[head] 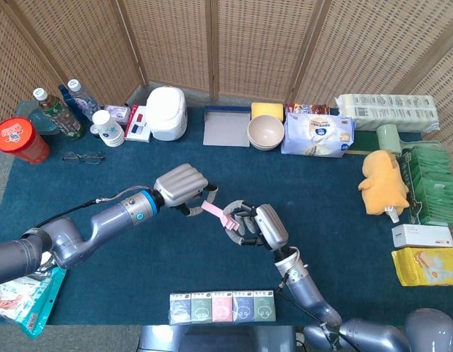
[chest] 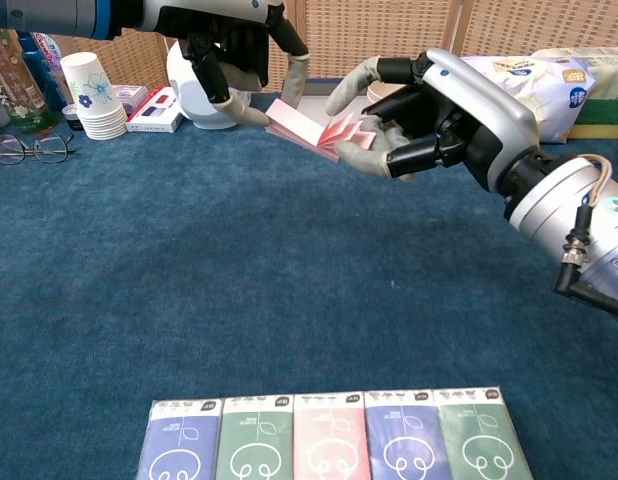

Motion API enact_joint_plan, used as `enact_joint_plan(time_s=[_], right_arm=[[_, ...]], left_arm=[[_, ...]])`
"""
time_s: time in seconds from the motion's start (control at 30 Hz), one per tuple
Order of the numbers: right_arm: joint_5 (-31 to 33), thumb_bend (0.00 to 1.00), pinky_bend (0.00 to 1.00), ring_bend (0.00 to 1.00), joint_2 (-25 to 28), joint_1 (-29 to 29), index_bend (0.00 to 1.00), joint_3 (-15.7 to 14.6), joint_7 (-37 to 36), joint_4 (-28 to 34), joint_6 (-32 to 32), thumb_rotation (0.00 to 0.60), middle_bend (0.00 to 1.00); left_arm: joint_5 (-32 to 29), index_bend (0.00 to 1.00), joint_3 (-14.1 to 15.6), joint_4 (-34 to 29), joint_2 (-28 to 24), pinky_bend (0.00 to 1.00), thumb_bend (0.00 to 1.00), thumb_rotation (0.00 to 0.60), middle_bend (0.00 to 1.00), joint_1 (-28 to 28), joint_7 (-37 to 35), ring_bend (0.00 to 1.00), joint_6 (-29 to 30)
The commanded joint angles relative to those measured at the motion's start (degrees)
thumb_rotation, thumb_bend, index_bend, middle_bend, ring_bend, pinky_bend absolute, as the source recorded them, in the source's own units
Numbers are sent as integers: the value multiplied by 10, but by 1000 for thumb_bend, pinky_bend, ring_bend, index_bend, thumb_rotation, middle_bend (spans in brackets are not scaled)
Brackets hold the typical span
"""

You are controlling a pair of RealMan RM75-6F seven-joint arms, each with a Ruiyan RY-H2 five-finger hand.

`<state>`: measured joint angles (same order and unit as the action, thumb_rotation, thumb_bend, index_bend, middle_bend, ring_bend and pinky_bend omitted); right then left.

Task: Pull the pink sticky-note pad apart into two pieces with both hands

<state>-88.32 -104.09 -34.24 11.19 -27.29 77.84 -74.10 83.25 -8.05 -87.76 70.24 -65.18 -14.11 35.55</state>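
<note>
The pink sticky-note pad hangs in the air above the blue cloth, between my two hands. My left hand grips its left end from the left, fingers curled around it. From the right, my right hand holds thumb and fingers apart around the fanned-out right end, where the sheets splay apart. The pad is in one piece.
A row of tissue packs lies at the near edge. Paper cups, bottles, glasses and a white container stand at back left; a bowl, wipes pack and yellow plush are on the right.
</note>
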Motion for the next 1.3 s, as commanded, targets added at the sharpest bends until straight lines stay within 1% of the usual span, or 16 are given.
enact_joint_plan(time_s=[0.03,0.13,0.33,0.4,0.63,0.77,0.87,1.3], right_arm=[[0,343,760,885,0,0,469,0,1,0,0,600,835],[1,344,760,886,0,-1,502,-1,1,1,1,600,838],[2,346,760,887,-1,-2,526,0,4,1,1,600,841],[2,346,760,887,0,-3,496,-1,6,1,3,600,841],[4,347,760,883,6,1,338,-4,7,2,2,600,833],[2,350,760,880,10,0,276,-5,22,-3,2,600,829],[3,352,760,879,9,0,265,-4,30,-7,-1,600,828],[12,355,760,878,17,6,265,-4,3,-24,2,600,828]], left_arm=[[-1,683,0,0,1,952,352,600,927,0,0,986,0],[-1,682,1,0,1,952,352,600,927,0,2,986,0],[-2,679,2,-2,1,952,353,600,927,0,3,986,-3],[-3,677,1,-3,0,952,352,600,927,-1,3,987,-3],[-6,677,-4,-2,-5,952,352,600,927,0,1,986,2],[-7,677,-4,-3,-6,952,352,600,927,0,0,986,0],[-6,678,-4,-4,-8,952,352,600,927,0,-1,986,1],[0,677,-7,-8,-18,952,352,600,927,5,-16,986,9]])
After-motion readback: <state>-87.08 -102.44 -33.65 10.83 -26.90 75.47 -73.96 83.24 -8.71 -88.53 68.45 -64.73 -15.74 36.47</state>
